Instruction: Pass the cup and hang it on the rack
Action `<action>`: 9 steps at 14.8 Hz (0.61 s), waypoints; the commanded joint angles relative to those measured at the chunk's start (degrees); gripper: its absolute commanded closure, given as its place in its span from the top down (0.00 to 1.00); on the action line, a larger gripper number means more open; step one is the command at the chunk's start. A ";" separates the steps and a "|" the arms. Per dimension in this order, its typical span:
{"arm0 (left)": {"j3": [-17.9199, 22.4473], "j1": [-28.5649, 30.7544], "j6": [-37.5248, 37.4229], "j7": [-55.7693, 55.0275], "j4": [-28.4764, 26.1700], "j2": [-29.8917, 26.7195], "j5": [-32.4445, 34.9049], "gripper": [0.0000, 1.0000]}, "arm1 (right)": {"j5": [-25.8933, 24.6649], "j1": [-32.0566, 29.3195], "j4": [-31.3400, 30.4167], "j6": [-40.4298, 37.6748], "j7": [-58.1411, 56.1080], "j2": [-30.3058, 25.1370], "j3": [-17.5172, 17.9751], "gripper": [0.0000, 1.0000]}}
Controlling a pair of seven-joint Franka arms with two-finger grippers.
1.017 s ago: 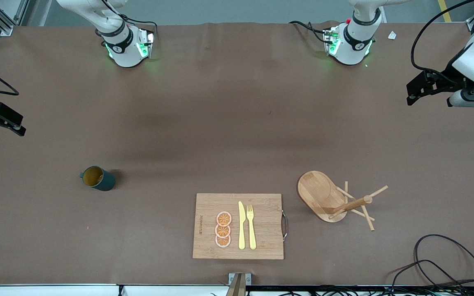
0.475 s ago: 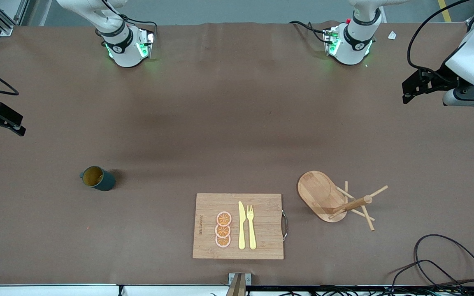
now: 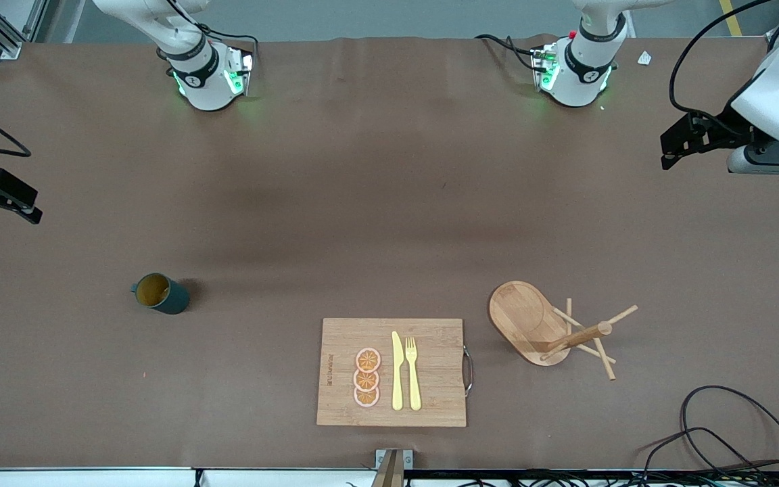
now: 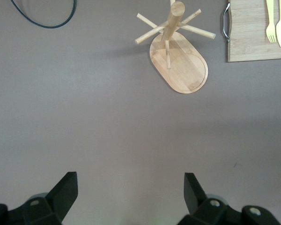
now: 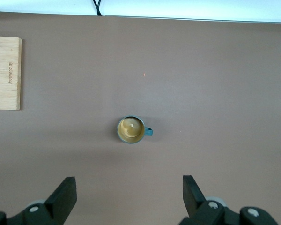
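Front view shows cup (image 3: 160, 293) upright on the table (image 3: 376, 203), toward the right arm's end, roughly midway between the base-side edge and the camera-side edge, open mouth up, yellowish inside, small handle on its side. Nothing touching it. Rack (image 3: 545, 326) upright on its oval base toward the left arm's end, about as near the camera as the cup, post and thin pegs bare. Cutting board (image 3: 391, 372) between the two, close to the camera-side edge, metal handle on the edge facing the rack; just beside the rack, not touching. On the board: three orange slices (image 3: 367, 377) stacked in a line, yellow knife (image 3: 397, 371) and yellow fork (image 3: 414, 373) side by side next to them. Black cable (image 3: 727, 433) looped at the camera-side corner on the left arm's end. Left gripper (image 3: 683, 142) up in the air over the table's edge at the left arm's end, well apart from the rack; left wrist view (image 4: 131, 192) confirms fingers spread wide, nothing between them, rack and board corner below. Right gripper (image 3: 4, 196) up over the table's edge at the right arm's end, well apart from the cup; right wrist view (image 5: 130, 194) shows fingers wide apart, empty, cup centred on bare table under it.
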 commanded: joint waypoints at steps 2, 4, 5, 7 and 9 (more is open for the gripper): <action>-0.34 0.34 -0.70 -0.29 0.82 0.02 0.26 1.00 | -0.87 -0.65 0.40 -0.27 -0.55 -0.12 0.62 1.00; -0.34 0.51 -0.52 -0.37 0.73 0.28 0.26 1.00 | -0.87 -0.65 0.40 -0.27 -0.47 -0.12 0.62 1.00; -0.34 0.60 -0.35 -0.37 0.73 0.28 0.26 1.00 | -0.87 -0.65 0.40 -0.27 -0.55 -0.12 0.62 1.00; -0.34 0.60 -0.35 -0.37 0.90 0.28 0.18 1.00 | -0.87 -0.65 0.40 -0.27 -0.55 -0.12 0.62 1.00; -0.34 0.60 -0.35 -0.37 0.82 0.02 0.26 1.00 | -0.87 -0.65 0.40 -0.27 -0.55 -0.12 0.62 1.00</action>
